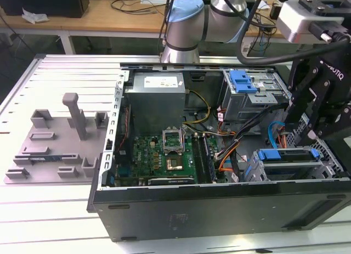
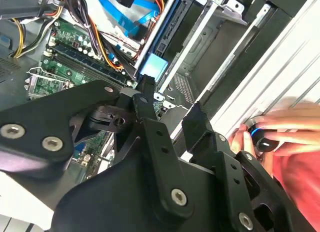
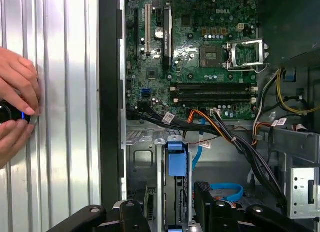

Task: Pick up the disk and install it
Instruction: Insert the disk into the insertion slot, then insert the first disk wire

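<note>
Ribbed aluminium table [image 1: 55, 221] is carrying an open computer case [image 1: 219, 213] lying on its side, with a wooden bench [image 1: 109, 15] running behind it. Your gripper [image 3: 172, 214] is hanging over the drive-bay corner of that case. The jaws are standing apart at a medium gap and are clamping nothing. The disk [image 3: 177, 162] is sitting on edge in the metal drive cage [image 3: 142, 157], lined up with the gap between the jaws and just ahead of the fingertips. Its blue carrier tab is facing the camera in both wrist views. Whether a fingertip is touching the carrier, you cannot tell.

Just past one jaw, a blue cable [image 3: 227, 192] is looping beside the cage. A black cable bundle [image 3: 240, 152] is crossing further out from the jaws. Beyond the disk, well clear of the jaws, the green motherboard [image 3: 200, 56] is lying flat in the case. The grey power supply [image 1: 159, 100] is sitting farther off again, at the case's far end from the jaws.

Outside the case wall, off to the side of the jaws, a person's hand [image 3: 17, 91] is resting on the table and pinching a small black device [image 3: 5, 113] that is glowing blue. Farthest from the jaws, past the opposite side of the case, a grey fixture plate [image 1: 55, 144] is lying on the table.
</note>
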`<move>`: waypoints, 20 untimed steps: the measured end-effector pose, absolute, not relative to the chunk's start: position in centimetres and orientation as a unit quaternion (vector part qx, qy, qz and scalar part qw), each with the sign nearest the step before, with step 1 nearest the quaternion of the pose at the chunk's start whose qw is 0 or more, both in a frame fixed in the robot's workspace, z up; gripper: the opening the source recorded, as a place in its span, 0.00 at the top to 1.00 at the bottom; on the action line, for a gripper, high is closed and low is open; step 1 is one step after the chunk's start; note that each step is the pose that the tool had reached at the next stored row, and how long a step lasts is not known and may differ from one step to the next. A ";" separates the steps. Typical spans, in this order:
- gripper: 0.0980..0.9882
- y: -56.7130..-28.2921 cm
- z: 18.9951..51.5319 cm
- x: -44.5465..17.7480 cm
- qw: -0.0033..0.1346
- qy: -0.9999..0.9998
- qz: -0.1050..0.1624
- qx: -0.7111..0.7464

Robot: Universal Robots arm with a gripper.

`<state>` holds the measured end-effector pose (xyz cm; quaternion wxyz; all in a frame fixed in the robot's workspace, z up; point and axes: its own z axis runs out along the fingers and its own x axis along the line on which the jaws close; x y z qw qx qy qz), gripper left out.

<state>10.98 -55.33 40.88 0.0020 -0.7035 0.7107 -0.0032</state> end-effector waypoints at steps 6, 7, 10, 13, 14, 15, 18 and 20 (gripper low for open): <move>0.55 -55.3 40.8 11.0 0.002 0.711 -0.003 -0.704; 0.55 -55.3 40.8 11.0 0.002 0.711 -0.003 -0.704; 0.55 -55.3 40.8 11.0 0.002 0.711 -0.003 -0.704; 0.55 -55.3 40.8 11.0 0.002 0.711 -0.003 -0.704; 0.55 -55.3 40.8 11.0 0.002 0.711 -0.003 -0.704; 0.55 -55.3 40.8 11.0 0.002 0.711 -0.003 -0.704; 0.55 -55.3 40.7 11.0 0.002 0.711 -0.003 -0.704; 0.55 -54.8 40.7 11.0 -0.002 0.711 -0.007 -0.703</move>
